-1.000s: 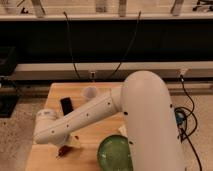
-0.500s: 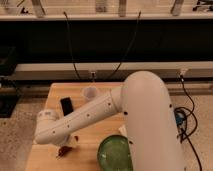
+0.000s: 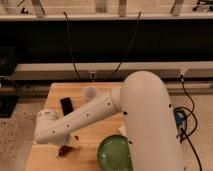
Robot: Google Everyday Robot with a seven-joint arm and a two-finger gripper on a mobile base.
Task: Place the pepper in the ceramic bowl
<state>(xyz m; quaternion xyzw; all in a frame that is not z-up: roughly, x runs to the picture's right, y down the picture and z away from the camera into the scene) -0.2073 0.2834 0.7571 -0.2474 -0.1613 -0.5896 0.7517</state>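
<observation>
The dark red pepper (image 3: pixel 63 149) lies on the wooden table (image 3: pixel 50 160) near its front left, just under the end of my white arm. My gripper (image 3: pixel 71 144) reaches down at the pepper and is mostly hidden by the arm's wrist. The green ceramic bowl (image 3: pixel 114 153) stands on the table to the right of the pepper, about a hand's width away, partly covered by my arm's large white body.
A black phone (image 3: pixel 66 104) lies at the back left of the table. A small translucent white cup (image 3: pixel 90 93) stands behind it to the right. Cables (image 3: pixel 186 125) hang off the table's right side. A dark shelf runs along the wall behind.
</observation>
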